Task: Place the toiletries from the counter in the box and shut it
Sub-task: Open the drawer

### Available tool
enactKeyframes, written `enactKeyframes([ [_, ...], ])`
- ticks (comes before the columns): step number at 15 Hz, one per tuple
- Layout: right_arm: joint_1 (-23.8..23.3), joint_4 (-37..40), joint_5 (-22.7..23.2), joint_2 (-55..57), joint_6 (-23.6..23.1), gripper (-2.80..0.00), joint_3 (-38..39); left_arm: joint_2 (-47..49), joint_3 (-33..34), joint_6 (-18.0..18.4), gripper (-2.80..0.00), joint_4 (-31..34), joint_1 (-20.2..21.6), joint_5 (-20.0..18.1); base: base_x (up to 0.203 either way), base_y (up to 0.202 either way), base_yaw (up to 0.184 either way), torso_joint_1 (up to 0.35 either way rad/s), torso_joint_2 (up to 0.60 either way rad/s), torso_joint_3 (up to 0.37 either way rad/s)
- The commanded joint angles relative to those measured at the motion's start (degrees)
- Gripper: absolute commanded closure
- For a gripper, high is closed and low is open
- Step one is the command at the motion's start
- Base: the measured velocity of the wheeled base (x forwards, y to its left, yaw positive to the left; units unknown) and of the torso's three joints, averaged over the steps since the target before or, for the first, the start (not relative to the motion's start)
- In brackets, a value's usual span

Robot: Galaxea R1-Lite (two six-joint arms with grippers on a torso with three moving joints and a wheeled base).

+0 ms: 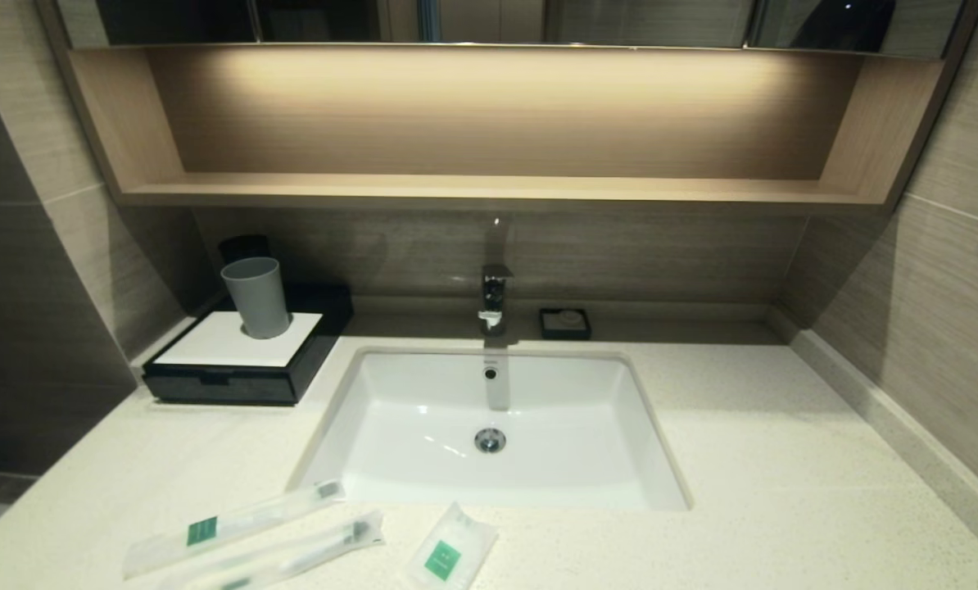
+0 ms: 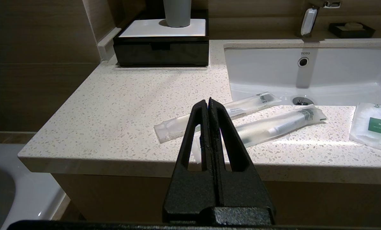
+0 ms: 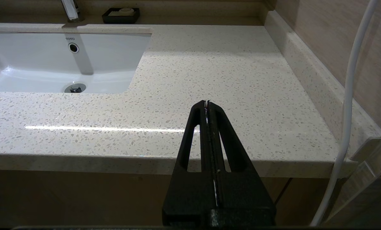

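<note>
Counter (image 1: 784, 459): pale speckled stone, white sink (image 1: 571, 459) sunk into the middle, tap (image 1: 493, 299) behind.

Left gripper (image 2: 208, 101): black, fingers pressed flat together, nothing between them; parked in front of the counter's front edge, short of the stone.

Toothbrush packets, two: clear wrap. First toothbrush packet (image 2: 216, 116) just beyond the left gripper's tip, on the stone between gripper and sink rim; second toothbrush packet (image 2: 273, 127) beside the first and nearer the gripper, roughly parallel, its lower end hidden behind the fingers.

Sachet (image 2: 374, 126): white, green label, flat on the stone, off to one side of the left gripper past the packets, well apart from the fingers.

Box (image 2: 161, 44): black, white top panel, front drawer closed; far beyond the left gripper at the back wall, well apart from the packets.

Cup (image 1: 256, 297): grey, upright on the box's white panel.

Soap dish (image 1: 564, 323): small, black, by the tap at the back.

Right gripper (image 3: 207, 103): black, fingers pressed together, holding nothing; parked before the front edge, bare stone beyond its tip, sink farther off to one side.
</note>
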Motion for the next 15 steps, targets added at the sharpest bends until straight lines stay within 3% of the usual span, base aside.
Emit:
enactKeyframes([
  [1,0.01,-0.09,0.0,-0.04,-0.02,0.0,0.09,-0.02,1.14,0.03,0.0,-0.04,0.06,0.04,0.0,0.0,0.0,0.0,0.0,0.0],
  [15,0.01,0.0,0.0,0.05,-0.02,0.0,0.09,0.03,1.2,0.4,0.0,-0.05,0.04,0.04,0.0,0.0,0.0,0.0,0.0,0.0],
])
